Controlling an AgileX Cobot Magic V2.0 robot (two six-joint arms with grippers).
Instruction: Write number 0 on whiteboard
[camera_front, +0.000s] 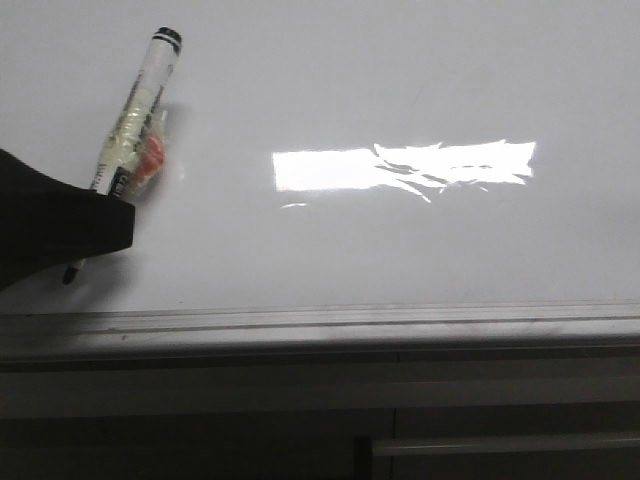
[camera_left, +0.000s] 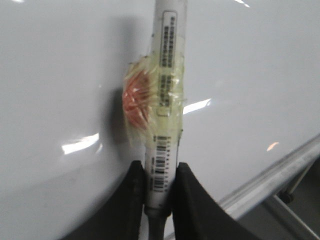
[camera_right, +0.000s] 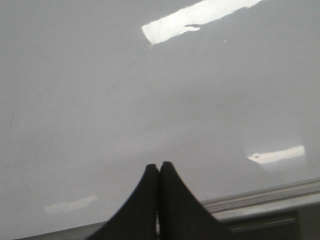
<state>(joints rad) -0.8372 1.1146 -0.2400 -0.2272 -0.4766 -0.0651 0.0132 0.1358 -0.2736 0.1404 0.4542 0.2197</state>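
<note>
The whiteboard (camera_front: 400, 80) fills most of the front view, glossy and white. No number 0 shows on it in any view. My left gripper (camera_front: 118, 203) is at the far left, shut on a white marker (camera_front: 140, 100) with a black cap end pointing up and away. The marker's dark tip (camera_front: 70, 272) is low on the board, just above the ledge; contact cannot be told. In the left wrist view the marker (camera_left: 170, 50) sits clamped in the left gripper (camera_left: 159, 170). My right gripper (camera_right: 159, 166) is shut on nothing, facing the whiteboard (camera_right: 100, 75).
Yellowish tape with an orange lump (camera_front: 150, 155) is wrapped round the marker's middle. A bright glare patch (camera_front: 400, 168) lies on the board's centre. A grey metal ledge (camera_front: 400, 320) runs along the board's lower edge, with dark cabinet fronts (camera_front: 300, 420) below.
</note>
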